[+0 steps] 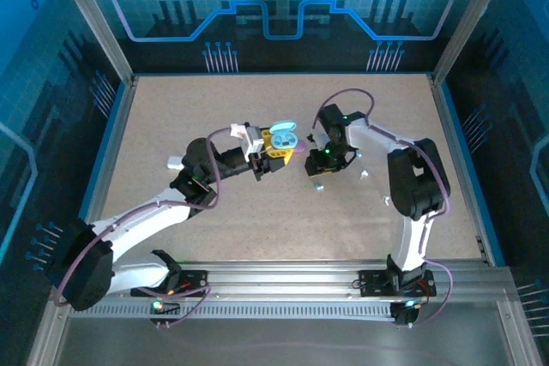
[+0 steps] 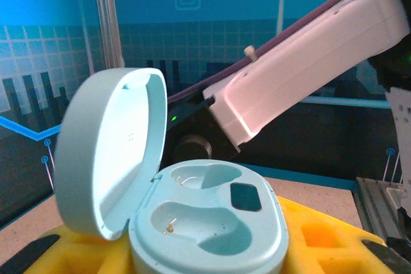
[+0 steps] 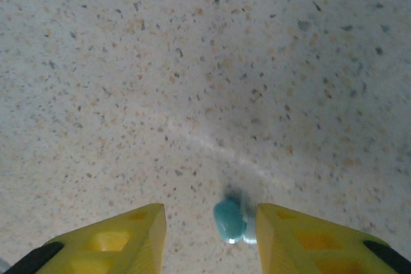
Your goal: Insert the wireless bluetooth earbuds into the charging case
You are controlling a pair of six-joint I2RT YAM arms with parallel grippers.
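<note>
My left gripper (image 1: pixel 276 147) is shut on the pale teal charging case (image 1: pixel 284 134) and holds it above the middle of the table. In the left wrist view the case (image 2: pixel 212 222) sits between the yellow fingers (image 2: pixel 321 239) with its lid (image 2: pixel 109 152) swung up to the left. Both moulded wells are bare. My right gripper (image 1: pixel 316 171) points down at the table just right of the case. One teal earbud (image 3: pixel 230 219) lies on the tabletop below its yellow fingers (image 3: pixel 128 235). The right finger partly hides it, with a gap to the left one, so the right gripper (image 3: pixel 210 213) is open.
A few small pale pieces (image 1: pixel 318 184) (image 1: pixel 364 174) lie on the speckled table near the right gripper. The white link of the right arm (image 2: pixel 302 62) is well to the right of the open case. A blue rim and aluminium posts (image 1: pixel 110 126) bound the table.
</note>
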